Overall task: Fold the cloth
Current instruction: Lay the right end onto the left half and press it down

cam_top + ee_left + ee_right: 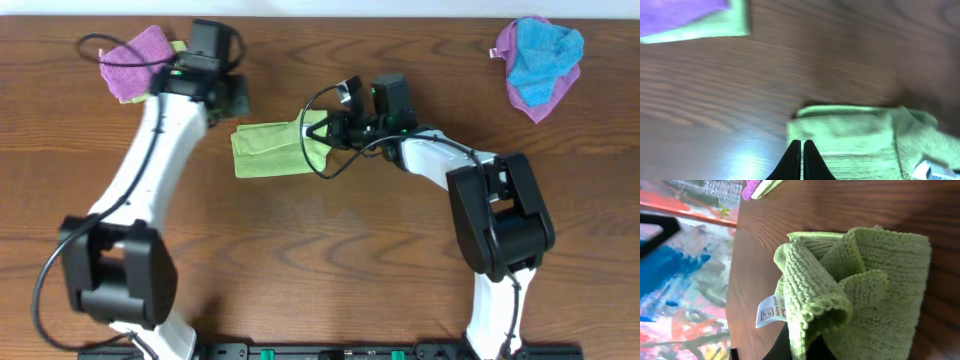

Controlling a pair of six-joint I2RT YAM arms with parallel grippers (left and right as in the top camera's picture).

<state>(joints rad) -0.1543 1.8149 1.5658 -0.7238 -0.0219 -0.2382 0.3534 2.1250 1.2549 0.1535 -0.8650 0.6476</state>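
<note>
A light green cloth lies on the wooden table at centre, folded into a rectangle. My right gripper is shut on the green cloth's right edge and holds that edge lifted and folded over; the wrist view shows the bunched fold between the fingers and its white tag sticking out to the left. My left gripper is shut and empty, hovering high up near the cloth's far left corner; its wrist view shows the closed fingertips over the cloth's edge.
A purple cloth on a green one lies at the far left behind the left arm, also in the left wrist view. A blue cloth on a purple one lies at the far right.
</note>
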